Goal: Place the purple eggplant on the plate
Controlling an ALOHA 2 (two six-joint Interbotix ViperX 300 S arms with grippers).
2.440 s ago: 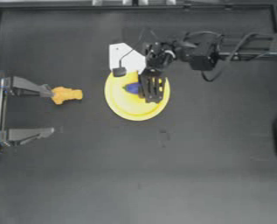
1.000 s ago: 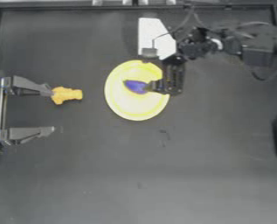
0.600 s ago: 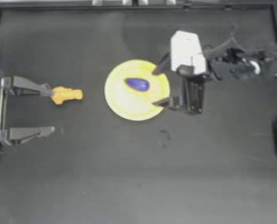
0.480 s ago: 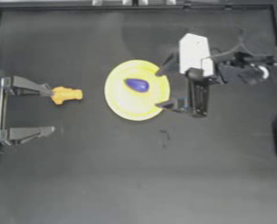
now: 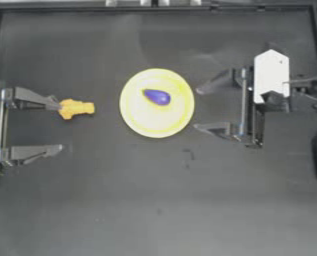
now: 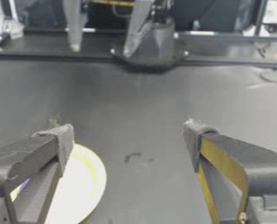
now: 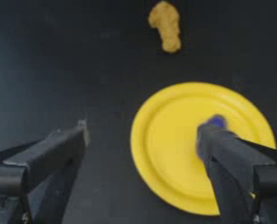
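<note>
— Where is the right gripper (image 5: 206, 110)?

— At the right of the table, its white wrist block toward the table's right side, both jaws pointing toward the middle. They stand wide apart with nothing between them; its own wrist view (image 7: 141, 135) shows the same spread.

— And the left gripper (image 5: 56, 124)?

— Parked at the left edge, jaws pointing inward and also spread wide. From its wrist camera (image 6: 127, 138) the two jaws rise well apart, holding nothing.
</note>
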